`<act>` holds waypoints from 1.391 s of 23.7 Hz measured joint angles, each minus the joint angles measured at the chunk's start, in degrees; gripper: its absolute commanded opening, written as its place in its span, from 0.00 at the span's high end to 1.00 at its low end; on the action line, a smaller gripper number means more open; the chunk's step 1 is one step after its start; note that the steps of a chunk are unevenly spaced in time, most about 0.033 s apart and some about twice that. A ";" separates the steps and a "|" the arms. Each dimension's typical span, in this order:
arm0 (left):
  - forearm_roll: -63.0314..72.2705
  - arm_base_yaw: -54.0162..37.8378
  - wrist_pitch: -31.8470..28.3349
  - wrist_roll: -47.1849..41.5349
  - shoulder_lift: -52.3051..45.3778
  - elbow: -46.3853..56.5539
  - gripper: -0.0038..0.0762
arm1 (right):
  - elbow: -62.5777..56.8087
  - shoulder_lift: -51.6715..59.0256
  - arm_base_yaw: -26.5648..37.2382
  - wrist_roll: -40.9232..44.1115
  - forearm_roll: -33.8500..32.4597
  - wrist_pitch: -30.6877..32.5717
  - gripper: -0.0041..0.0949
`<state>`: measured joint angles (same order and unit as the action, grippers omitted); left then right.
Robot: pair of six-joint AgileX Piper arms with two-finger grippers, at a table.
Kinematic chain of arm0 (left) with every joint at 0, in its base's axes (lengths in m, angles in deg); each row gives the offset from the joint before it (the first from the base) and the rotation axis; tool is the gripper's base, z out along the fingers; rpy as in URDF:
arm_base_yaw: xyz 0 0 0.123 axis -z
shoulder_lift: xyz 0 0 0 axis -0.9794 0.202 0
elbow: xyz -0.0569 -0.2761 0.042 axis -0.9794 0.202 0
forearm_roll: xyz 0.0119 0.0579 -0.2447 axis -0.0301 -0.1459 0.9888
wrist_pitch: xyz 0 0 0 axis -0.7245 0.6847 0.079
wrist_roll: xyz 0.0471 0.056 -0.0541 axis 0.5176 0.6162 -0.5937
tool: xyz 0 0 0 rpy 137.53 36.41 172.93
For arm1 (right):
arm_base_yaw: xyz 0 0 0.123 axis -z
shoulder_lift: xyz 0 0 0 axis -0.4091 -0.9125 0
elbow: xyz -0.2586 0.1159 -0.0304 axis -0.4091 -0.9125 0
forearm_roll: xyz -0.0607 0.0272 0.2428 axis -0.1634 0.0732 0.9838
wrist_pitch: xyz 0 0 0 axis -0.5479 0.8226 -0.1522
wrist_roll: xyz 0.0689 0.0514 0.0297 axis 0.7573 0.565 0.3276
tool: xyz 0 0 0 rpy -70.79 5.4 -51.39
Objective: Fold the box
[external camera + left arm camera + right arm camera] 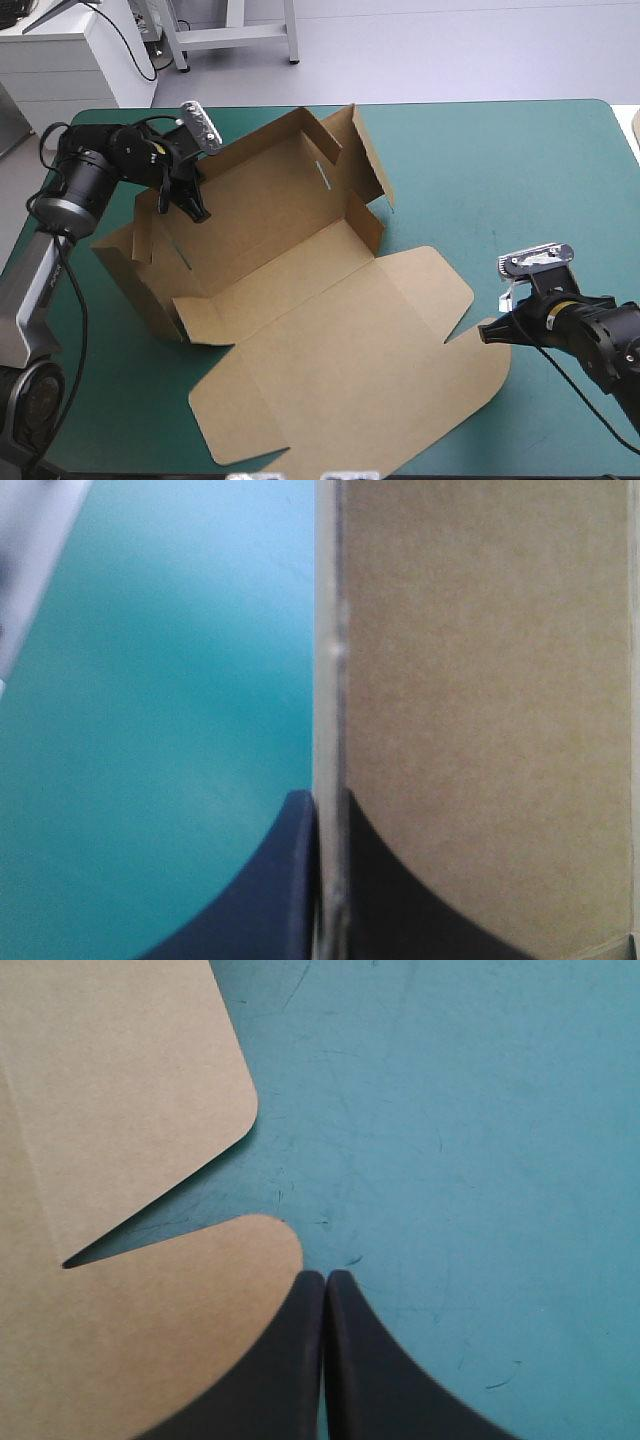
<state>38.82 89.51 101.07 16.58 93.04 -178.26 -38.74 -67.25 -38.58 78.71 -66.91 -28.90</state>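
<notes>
The brown box point(300, 300) lies in the middle of the table. Its far-left part has walls raised, and the lid point(380, 370) lies flat toward the near right. My left gripper point(192, 207) is at the far-left wall. In the left wrist view the gripper point(325, 815) is shut on that wall's edge, with a black finger on each side of the brown board point(480, 680). My right gripper point(490, 333) rests low at the lid's right corner. It point(325, 1278) is shut beside the rounded corner flap point(150, 1330), with nothing between its fingers.
Bare teal-green cover point(520, 170) stretches from the box to the table's far-right corner. The table's right edge point(625, 140) lies beyond my right arm. A tall side flap point(365, 160) stands up at the box's far end.
</notes>
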 measured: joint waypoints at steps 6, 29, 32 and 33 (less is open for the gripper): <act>-4.73 10.98 -9.64 1.45 0.91 -0.67 0.96 | 0.00 0.00 0.00 1.36 0.13 0.00 0.98; -47.45 38.10 -21.45 -21.59 7.65 -0.48 0.96 | 0.00 0.00 0.00 2.85 3.76 0.00 0.98; -56.41 39.76 -22.29 -30.03 7.95 0.57 0.96 | 0.05 0.00 0.00 3.79 3.76 0.00 0.98; -58.81 40.10 -22.58 -32.71 8.03 0.94 0.96 | 0.14 0.00 0.00 4.02 3.76 0.00 0.98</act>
<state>-19.99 129.61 78.49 -16.13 101.07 -177.33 -38.60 -67.25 -38.58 82.73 -63.14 -28.90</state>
